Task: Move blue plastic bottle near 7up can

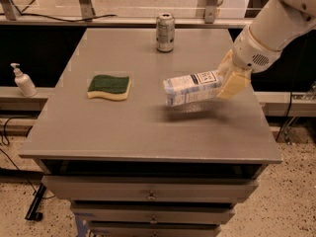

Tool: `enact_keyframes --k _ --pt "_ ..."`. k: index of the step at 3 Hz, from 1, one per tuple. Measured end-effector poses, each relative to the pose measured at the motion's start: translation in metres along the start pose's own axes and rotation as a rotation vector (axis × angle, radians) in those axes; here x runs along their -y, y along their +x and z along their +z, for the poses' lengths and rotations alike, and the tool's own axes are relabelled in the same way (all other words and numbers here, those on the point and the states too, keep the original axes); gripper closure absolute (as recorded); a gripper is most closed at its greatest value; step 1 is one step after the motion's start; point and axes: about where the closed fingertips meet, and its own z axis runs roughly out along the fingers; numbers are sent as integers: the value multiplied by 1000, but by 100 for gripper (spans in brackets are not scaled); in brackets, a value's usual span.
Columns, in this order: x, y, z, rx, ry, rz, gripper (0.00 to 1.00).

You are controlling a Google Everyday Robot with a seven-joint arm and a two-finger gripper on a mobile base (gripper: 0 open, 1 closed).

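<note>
The blue plastic bottle (191, 88) is held sideways a little above the grey table (123, 127), right of centre, its end pointing left. My gripper (228, 80) is shut on its right end, with cream-coloured fingers (234, 84) on either side. The arm comes in from the upper right. The 7up can (165, 32) stands upright near the table's back edge, well behind and a little left of the bottle.
A green-and-yellow sponge (109, 87) lies on the table's left half. A small white pump dispenser (22, 81) stands on a ledge off the table's left side. Drawers run below the table's front edge.
</note>
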Motion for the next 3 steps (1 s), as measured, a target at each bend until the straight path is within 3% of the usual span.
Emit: enact_keyframes --k 1,2,3 --pt "44 -9 -6 9 131 -34 100" --pt "102 -13 -15 -9 268 -49 100" --pt "161 -9 -21 -63 372 -24 100"
